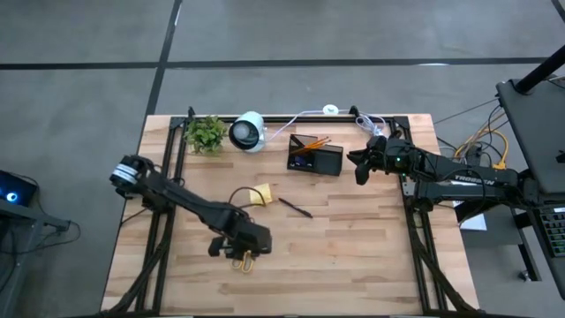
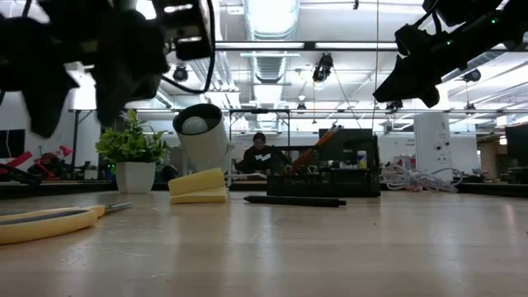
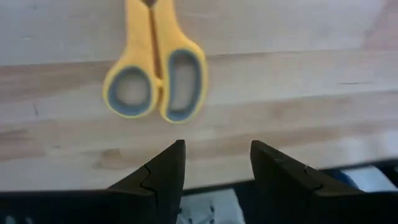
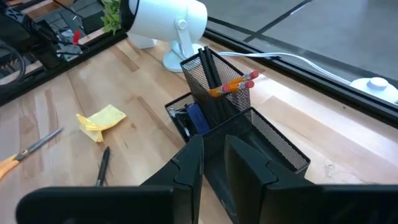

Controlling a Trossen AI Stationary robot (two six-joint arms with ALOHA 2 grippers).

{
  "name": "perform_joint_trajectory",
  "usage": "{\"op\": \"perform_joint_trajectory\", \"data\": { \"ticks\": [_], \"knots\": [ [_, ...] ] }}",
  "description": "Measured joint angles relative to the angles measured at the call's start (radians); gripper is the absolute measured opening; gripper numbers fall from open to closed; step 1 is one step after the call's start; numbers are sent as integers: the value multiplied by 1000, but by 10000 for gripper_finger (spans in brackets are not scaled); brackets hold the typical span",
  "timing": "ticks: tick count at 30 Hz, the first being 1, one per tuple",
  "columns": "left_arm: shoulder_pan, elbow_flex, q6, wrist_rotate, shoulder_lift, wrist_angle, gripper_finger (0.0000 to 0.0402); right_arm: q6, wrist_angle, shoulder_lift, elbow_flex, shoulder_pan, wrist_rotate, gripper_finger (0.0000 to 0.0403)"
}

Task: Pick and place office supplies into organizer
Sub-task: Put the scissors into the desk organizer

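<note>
The yellow-handled scissors (image 3: 155,87) lie flat on the table near its front edge, also seen as the scissors (image 1: 244,259). My left gripper (image 3: 214,155) hovers open just above them, beside the handle loops, touching nothing. The black mesh organizer (image 1: 315,156) stands toward the far edge and holds orange pencils (image 4: 235,85), black pens (image 4: 208,71) and a small blue piece (image 4: 198,118). My right gripper (image 4: 214,152) hangs in the air on the organizer's right side, its fingers a narrow gap apart and empty. A yellow sticky-note pad (image 1: 259,193) and a black pen (image 1: 296,208) lie mid-table.
A green potted plant (image 1: 206,132) and a white round lamp (image 1: 248,131) stand at the far edge, left of the organizer. A white cable (image 1: 305,112) runs along the far rail. A person (image 2: 261,153) sits in the room behind the table.
</note>
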Motion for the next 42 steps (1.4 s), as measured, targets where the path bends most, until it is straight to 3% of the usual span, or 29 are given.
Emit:
{"op": "perform_joint_trajectory", "data": {
  "ticks": [12,42],
  "knots": [
    [-33,0,30,-12,113,-14,166,-75,-1,0,0,0,0,57],
    [-64,-2,35,-31,182,-30,166,-79,-1,0,0,0,-3,57]
  ]
}}
